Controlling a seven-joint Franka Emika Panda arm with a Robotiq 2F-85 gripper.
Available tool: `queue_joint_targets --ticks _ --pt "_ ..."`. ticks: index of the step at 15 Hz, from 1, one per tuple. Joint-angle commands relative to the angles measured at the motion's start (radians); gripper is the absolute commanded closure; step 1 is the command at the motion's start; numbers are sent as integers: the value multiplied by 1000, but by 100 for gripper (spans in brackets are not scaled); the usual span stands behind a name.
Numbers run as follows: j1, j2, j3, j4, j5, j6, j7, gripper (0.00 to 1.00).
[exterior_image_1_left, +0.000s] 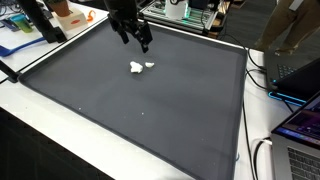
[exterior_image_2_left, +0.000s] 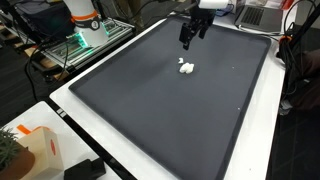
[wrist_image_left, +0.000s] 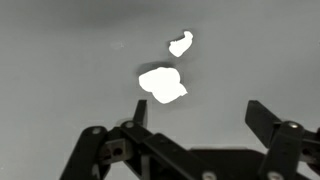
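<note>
**Gripper (wrist_image_left: 197, 118) status:** the jaws stand wide apart, with nothing between them and nothing held. It hangs above the flat dark grey mat (exterior_image_1_left: 180, 110), clear of the surface. The larger crumpled white scrap (wrist_image_left: 161, 85) lies on the mat just ahead of the fingertips, offset toward the finger at the left of the wrist view. The smaller white scrap (wrist_image_left: 181, 44) lies farther ahead, near the first but apart from it.

**Judgement on the reach:** the larger scrap sits off the centre line between the fingers. You should shift across until it lies midway, then descend straight. It looks light and low, so a fingertip landing on its edge would likely push it aside. Keep the opening wide until the tips reach mat level.

**View comparison:** the wrist view best shows the opening and the sideways offset. In both exterior views the gripper (exterior_image_1_left: 137, 43) (exterior_image_2_left: 186, 42) shows its height above the mat — something the wrist view hides — but the scraps read there as small pale blobs.
</note>
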Motion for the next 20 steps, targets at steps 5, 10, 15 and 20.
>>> queue_joint_targets --ticks 5,10,15,20 --pt "10 62 -14 99 11 -100 18 0" --pt "13 145 -24 249 -11 -246 20 0" --pt "9 254 -30 400 -11 -370 5 0" --pt "-4 361 -44 530 5 -426 11 0"
